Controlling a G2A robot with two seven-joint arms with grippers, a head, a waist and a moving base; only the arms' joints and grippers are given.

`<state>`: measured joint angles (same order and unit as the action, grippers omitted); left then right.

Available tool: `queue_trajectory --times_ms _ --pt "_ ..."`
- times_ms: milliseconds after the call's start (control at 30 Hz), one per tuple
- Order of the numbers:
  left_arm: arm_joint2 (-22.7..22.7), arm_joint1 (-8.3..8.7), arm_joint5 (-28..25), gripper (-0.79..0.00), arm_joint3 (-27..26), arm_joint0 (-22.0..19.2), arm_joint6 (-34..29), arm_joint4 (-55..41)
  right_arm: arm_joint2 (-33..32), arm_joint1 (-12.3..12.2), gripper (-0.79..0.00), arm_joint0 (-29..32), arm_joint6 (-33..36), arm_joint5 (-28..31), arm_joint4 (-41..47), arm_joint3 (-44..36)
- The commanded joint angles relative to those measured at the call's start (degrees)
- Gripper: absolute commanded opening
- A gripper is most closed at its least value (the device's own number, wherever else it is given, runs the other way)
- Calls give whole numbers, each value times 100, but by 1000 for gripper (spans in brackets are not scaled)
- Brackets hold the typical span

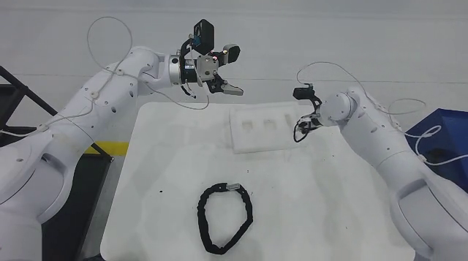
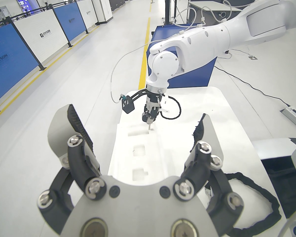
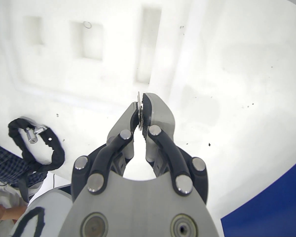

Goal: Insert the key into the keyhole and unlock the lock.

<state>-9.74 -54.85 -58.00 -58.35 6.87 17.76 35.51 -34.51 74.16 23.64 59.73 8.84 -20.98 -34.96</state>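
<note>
Two grippers are in play, and only one is loaded: the right gripper [image 3: 141, 102] has its jaws pinched tight on the key [image 3: 138, 96], a thin metal blade seen edge-on and poking out just past the fingertips, pointing down toward the long slot at the end of the white foam tray [image 1: 248, 140]. The left gripper [image 2: 137, 124] hangs with its jaws spread wide and nothing between them, raised above about the middle of the far edge of the table [image 1: 329, 202]. The chain lock [image 1: 203, 221] lies flat on the table in a loop, well apart from the tray and on the side nearer the robot's body, roughly between the two arms. Its metal lock body [image 3: 31, 136] sits at the top of the loop, on the side facing the tray, with its long axis lying along the tabletop. The key, by contrast, hangs about upright, so I judge that the blade must be carried back toward the robot and tipped to line up with the body's end. Which end carries the keyhole I cannot tell for sure. The right gripper looks a little nearer the lock body than the left, which seems the likely one to steady the lock.
</note>
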Motion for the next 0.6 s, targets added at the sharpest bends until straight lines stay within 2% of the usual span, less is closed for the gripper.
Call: queue_trajectory --times_ms 0,100,333,567 --pt "0 0 0 0 0 0 0 0 -148 -75 -785 17 35 -13 83 -36" --pt "0 0 0 0 0 0 0 0 -454 -217 -785 145 65 164 377 -243" --pt "0 0 0 0 0 0 0 0 -1369 -655 -785 696 367 974 1230 -914" --pt "0 0 0 0 0 0 0 0 -2404 -1123 -785 1517 644 1186 1751 -2286"
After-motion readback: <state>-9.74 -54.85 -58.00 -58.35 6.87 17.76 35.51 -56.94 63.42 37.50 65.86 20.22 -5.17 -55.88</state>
